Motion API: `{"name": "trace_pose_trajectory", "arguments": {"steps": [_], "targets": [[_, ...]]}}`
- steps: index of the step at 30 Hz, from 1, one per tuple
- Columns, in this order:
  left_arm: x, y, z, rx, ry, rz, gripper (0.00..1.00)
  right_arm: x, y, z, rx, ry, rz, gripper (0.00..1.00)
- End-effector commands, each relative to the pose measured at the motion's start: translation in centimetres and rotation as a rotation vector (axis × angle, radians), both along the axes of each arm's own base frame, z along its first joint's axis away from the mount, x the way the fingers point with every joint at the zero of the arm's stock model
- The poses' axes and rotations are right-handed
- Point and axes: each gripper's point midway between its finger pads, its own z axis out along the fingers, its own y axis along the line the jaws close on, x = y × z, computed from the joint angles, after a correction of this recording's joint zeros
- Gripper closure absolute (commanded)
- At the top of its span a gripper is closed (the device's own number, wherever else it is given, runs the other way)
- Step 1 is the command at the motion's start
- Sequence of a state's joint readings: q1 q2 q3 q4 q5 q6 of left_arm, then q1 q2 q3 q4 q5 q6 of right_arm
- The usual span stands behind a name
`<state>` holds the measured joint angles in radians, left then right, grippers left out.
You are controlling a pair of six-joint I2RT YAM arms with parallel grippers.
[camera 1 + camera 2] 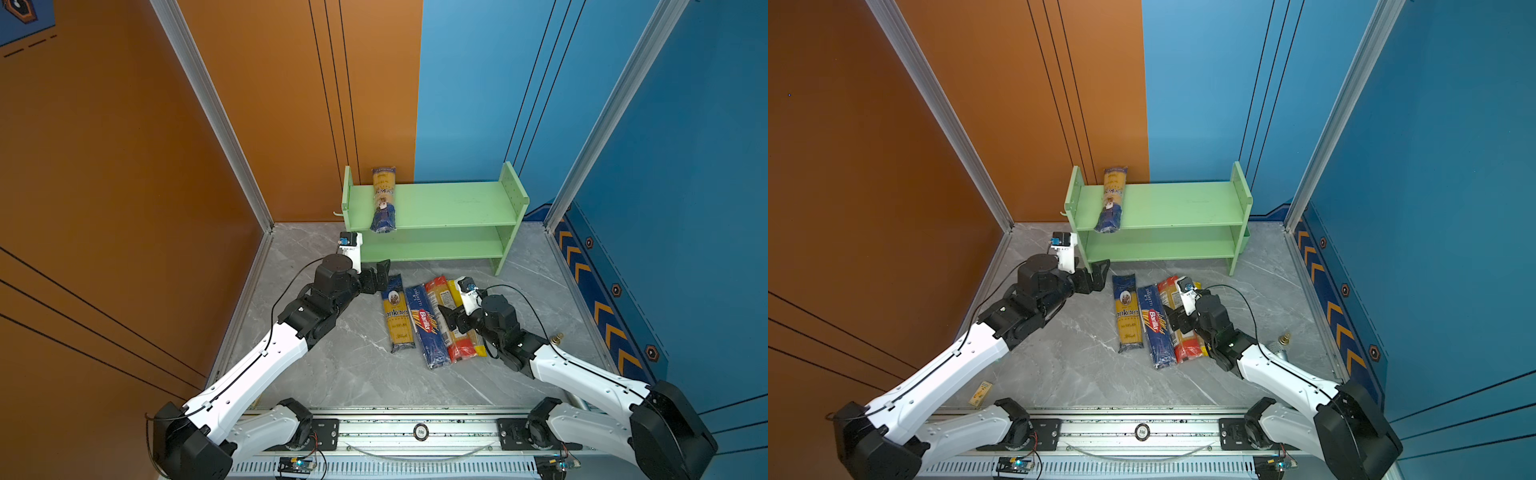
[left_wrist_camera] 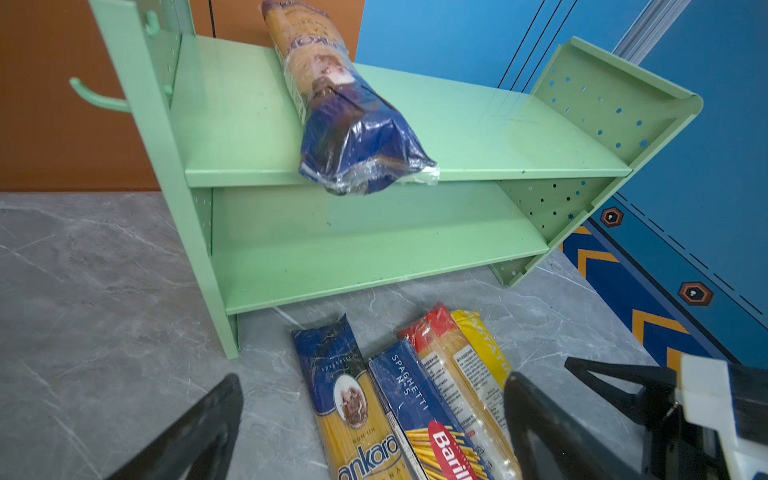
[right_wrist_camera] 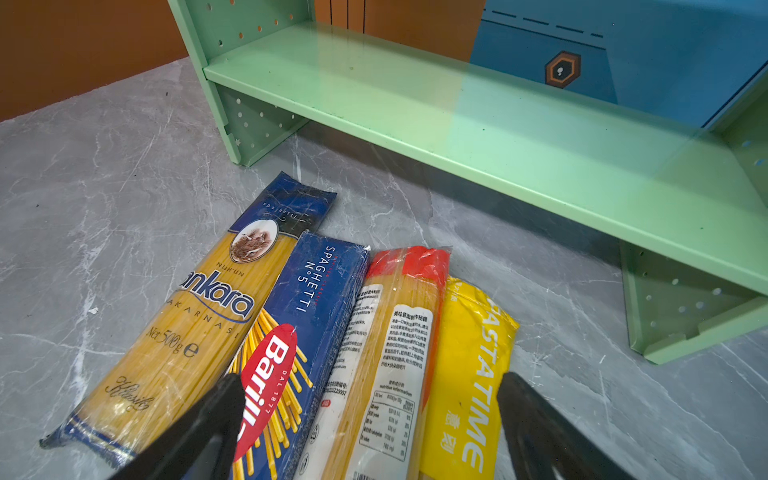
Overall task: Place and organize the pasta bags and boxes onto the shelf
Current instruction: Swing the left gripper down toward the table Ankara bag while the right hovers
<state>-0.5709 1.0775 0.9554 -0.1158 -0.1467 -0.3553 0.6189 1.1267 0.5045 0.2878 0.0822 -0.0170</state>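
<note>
1. The light green shelf [image 1: 451, 203] [image 1: 1177, 203] stands at the back of a grey marbled table [image 1: 353, 370], close to the orange-and-blue wall [image 1: 291, 104].
2. One navy-and-yellow portrait packet [image 1: 383, 199] [image 1: 1112, 199] [image 2: 332, 104] lies front to back across the shelf's top tier, near its left end. Its navy end hangs over the front edge, and its yellow end juts past the back.
3. Four more packets lie side by side on the table just in front of the shelf, each touching its neighbour. From the left they are the Ankara packet [image 1: 397, 316] [image 3: 199, 316], the Barilla packet [image 1: 426, 330] [image 3: 299, 332], the red-ended packet [image 3: 395, 332] and the yellow-ended packet [image 3: 469, 374].
4. The left gripper [image 2: 374, 380] [image 1: 382, 276] is held high in front of the shelf's left end. Its jaws are spread wide with nothing between them.
5. The right gripper [image 3: 372, 380] sits over the right side of the row, its jaws also spread wide. In the right wrist view, one finger shows over the Barilla packet and the other past the yellow-ended packet — neither touches the wrapping.
</note>
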Motion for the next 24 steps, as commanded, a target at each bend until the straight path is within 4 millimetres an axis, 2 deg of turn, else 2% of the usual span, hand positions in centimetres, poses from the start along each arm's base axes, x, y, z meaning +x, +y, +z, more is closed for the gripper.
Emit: {"name": "trace_pose_trajectory", "arguments": {"steps": [1, 7, 14, 24], "targets": [[-1.0, 0.1, -0.1, -0.03, -0.02, -0.011, 0.02, 0.5, 0.1, 0.6, 0.007, 0.001, -0.023, 0.07], [-2.1, 0.5, -2.2, -0.045, 0.017, -0.003, 0.02, 0.5, 0.3, 0.3, 0.003, 0.008, -0.022, 0.07], [-3.1, -0.5, -6.4, -0.043, 0.096, -0.007, 0.02, 0.6, 0.4, -0.4, -0.005, 0.019, -0.03, 0.07], [-4.4, -1.9, -10.2, -0.032, 0.167, -0.008, 0.02, 1.2, 1.1, -1.3, -0.049, 0.027, -0.05, 0.07]]}}
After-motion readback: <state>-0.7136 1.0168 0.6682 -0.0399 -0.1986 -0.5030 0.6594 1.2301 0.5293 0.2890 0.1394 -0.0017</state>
